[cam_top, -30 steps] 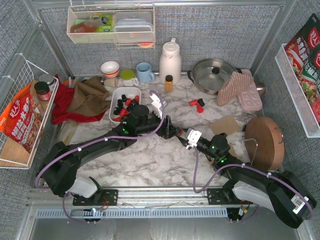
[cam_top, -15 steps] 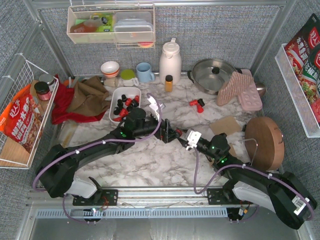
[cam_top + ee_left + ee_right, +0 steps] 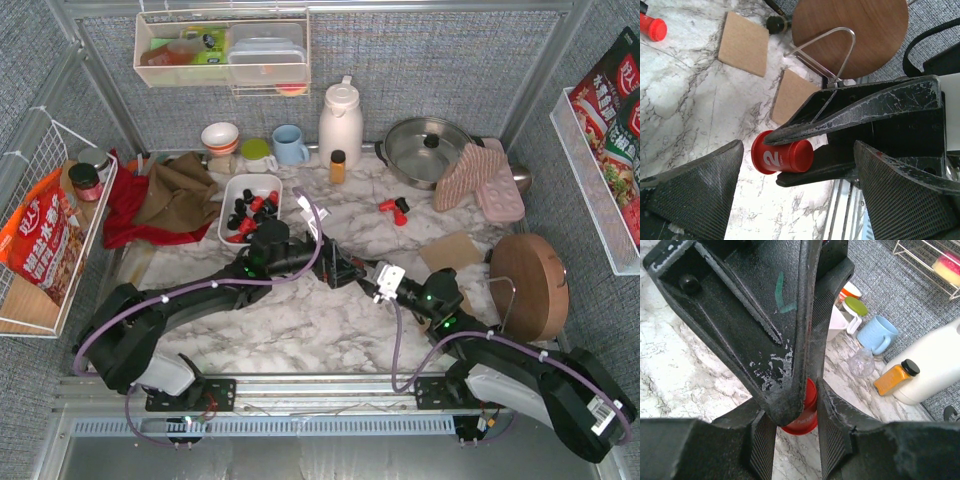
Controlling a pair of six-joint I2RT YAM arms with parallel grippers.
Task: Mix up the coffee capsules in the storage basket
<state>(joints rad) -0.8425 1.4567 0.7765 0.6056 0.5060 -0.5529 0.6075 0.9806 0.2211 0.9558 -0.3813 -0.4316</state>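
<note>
One red coffee capsule [image 3: 782, 156] marked "2" lies sideways between the black fingers of my right gripper [image 3: 797, 420], which is shut on it above the marble. My left gripper [image 3: 797, 146] stands open around that capsule, with its mesh pads [image 3: 695, 195] well clear on both sides. In the top view the two grippers meet mid-table, the left gripper [image 3: 347, 268] against the right gripper [image 3: 366, 274]. The white storage basket [image 3: 227, 218] sits behind them at the left, holding several red and black capsules [image 3: 250, 208]. A loose red capsule [image 3: 385, 206] and a black capsule [image 3: 402, 206] lie further back.
An amber bottle [image 3: 338, 166], a white jug [image 3: 340, 122], a blue mug [image 3: 290, 145] and a steel pot [image 3: 428, 148] line the back. A pink oven mitt [image 3: 480, 180], cork squares [image 3: 450, 250] and a round wooden board [image 3: 530, 285] stand to the right. Red and brown cloths [image 3: 150, 200] lie to the left.
My left gripper's jaws have spread wide apart. The red capsule stays in my right gripper, and both wrists have shifted slightly.
</note>
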